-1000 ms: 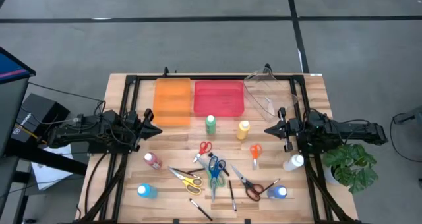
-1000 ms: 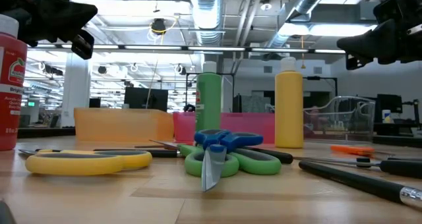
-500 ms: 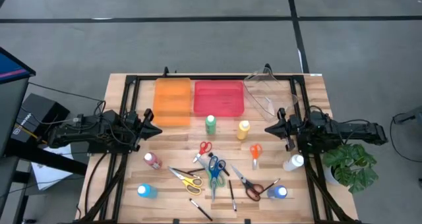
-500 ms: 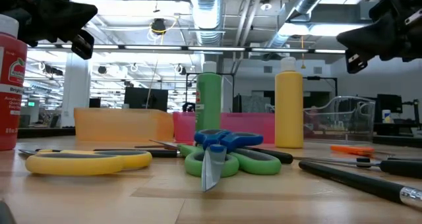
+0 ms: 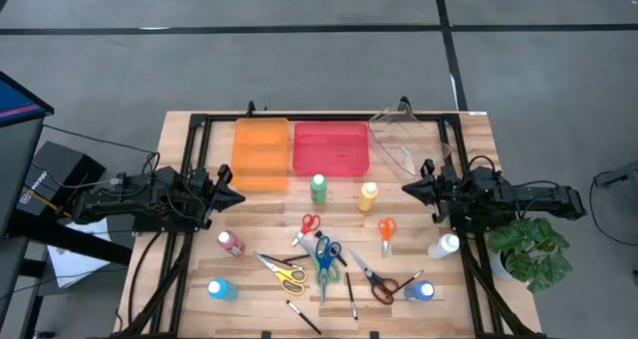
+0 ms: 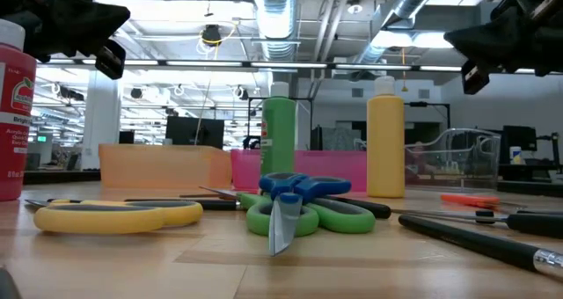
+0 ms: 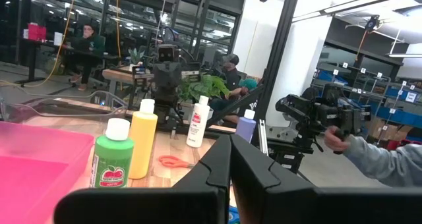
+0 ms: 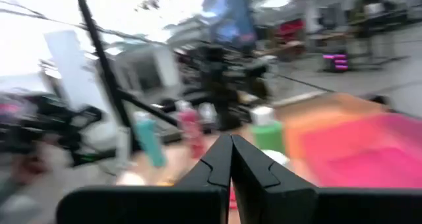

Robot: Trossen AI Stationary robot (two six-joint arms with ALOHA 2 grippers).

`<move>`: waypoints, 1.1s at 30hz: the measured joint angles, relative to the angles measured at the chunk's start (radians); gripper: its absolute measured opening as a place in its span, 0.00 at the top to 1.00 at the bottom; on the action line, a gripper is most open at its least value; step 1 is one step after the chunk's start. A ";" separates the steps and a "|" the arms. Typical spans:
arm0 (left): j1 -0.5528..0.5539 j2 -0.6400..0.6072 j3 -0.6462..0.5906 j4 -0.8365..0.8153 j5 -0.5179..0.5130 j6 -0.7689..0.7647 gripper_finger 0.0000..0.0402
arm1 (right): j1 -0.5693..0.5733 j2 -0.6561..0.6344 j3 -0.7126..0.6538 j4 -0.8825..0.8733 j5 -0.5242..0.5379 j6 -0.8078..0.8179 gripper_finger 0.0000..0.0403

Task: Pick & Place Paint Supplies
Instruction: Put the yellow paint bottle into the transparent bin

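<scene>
An orange bin point(image 5: 260, 153) sat just beside a pink bin point(image 5: 331, 148), with a clear container point(image 5: 407, 142) on the pink bin's other side.

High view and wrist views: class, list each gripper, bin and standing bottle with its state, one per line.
Left gripper: shut, empty, above the table.
Right gripper: shut, empty, above the table.
Orange bin: empty.
Pink bin: empty.
Clear bin: tilted.
Green bottle: upright, capped.
Yellow bottle: upright, capped.

My right wrist view is smeared with blur, and its upper left is washed out white. My left wrist view is sharp. From above, the light is even and soft, with small shadows. Down low, ceiling lamps glow at the top, and the green scissors point(image 6: 299, 207) look sharp up close.
</scene>
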 joint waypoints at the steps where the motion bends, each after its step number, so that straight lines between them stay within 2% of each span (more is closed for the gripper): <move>1: 0.000 0.000 0.000 0.000 0.000 0.000 1.00 | 0.000 0.000 0.006 -0.006 0.019 -0.025 0.96; 4: 0.000 0.000 0.000 0.000 0.000 0.000 1.00 | 0.000 0.011 0.028 -0.006 0.086 -0.117 0.86; 8: 0.000 0.000 0.000 0.000 0.000 0.000 1.00 | 0.000 0.075 0.060 -0.007 0.178 -0.228 0.67; 14: 0.000 0.000 0.000 0.000 0.000 0.000 1.00 | 0.000 0.252 0.116 -0.005 0.267 -0.222 0.37; 18: 0.000 0.000 0.000 0.000 0.000 0.000 1.00 | 0.000 0.408 0.162 0.058 0.274 -0.222 0.31; 21: 0.000 0.000 0.000 0.000 0.000 0.000 1.00 | 0.000 0.522 0.221 0.126 0.305 -0.225 0.33; 23: 0.000 0.000 0.000 0.000 0.000 0.000 1.00 | 0.000 0.589 0.269 0.134 0.321 -0.241 0.39; 26: 0.000 0.000 0.000 0.000 0.000 0.000 1.00 | 0.001 0.695 0.336 0.135 0.316 -0.259 0.57; 30: 0.000 0.000 0.000 0.000 0.000 0.000 1.00 | 0.001 0.828 0.383 0.150 0.284 -0.264 0.92; 31: 0.000 0.000 0.000 0.000 0.000 0.000 1.00 | 0.002 0.859 0.383 0.171 0.282 -0.270 0.96; 33: 0.000 0.000 0.000 0.000 0.000 0.000 1.00 | 0.002 0.920 0.382 0.231 0.270 -0.265 0.96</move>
